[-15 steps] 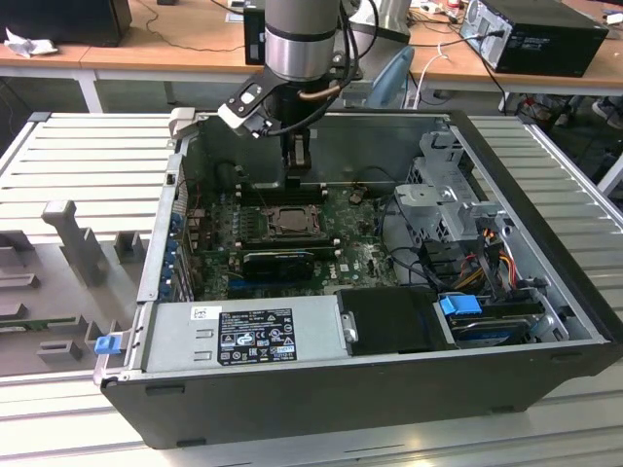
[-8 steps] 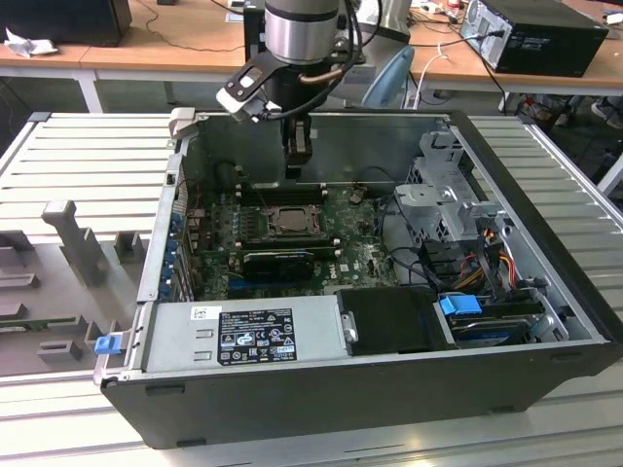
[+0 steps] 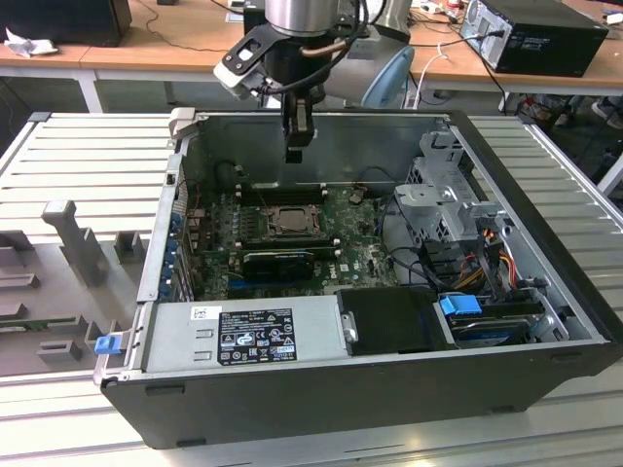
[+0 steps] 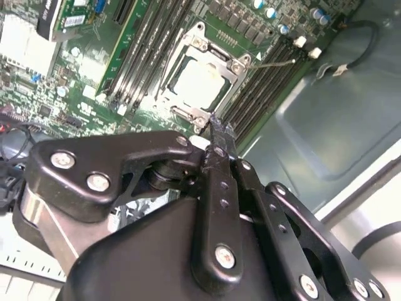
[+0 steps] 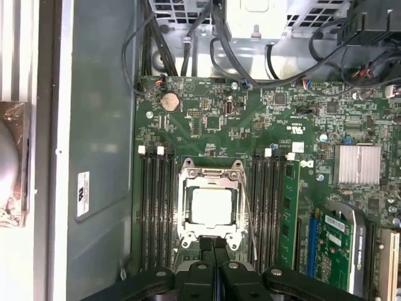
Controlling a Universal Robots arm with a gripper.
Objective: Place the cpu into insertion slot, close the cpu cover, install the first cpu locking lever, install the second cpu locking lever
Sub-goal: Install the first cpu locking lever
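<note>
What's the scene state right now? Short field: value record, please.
end effector: fingers together, holding nothing, hanging above the socket's edge
cpu: seated in the insertion slot, pale top showing through the cover's window
cpu cover: down, framing the chip
locking lever: thin wire beside the cover; cannot tell if it is latched
motherboard: green, memory slots on both sides of the socket

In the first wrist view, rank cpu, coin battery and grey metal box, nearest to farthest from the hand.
1. cpu, seated just before the hand.
2. coin battery, on the green board beyond.
3. grey metal box, off the board.
</note>
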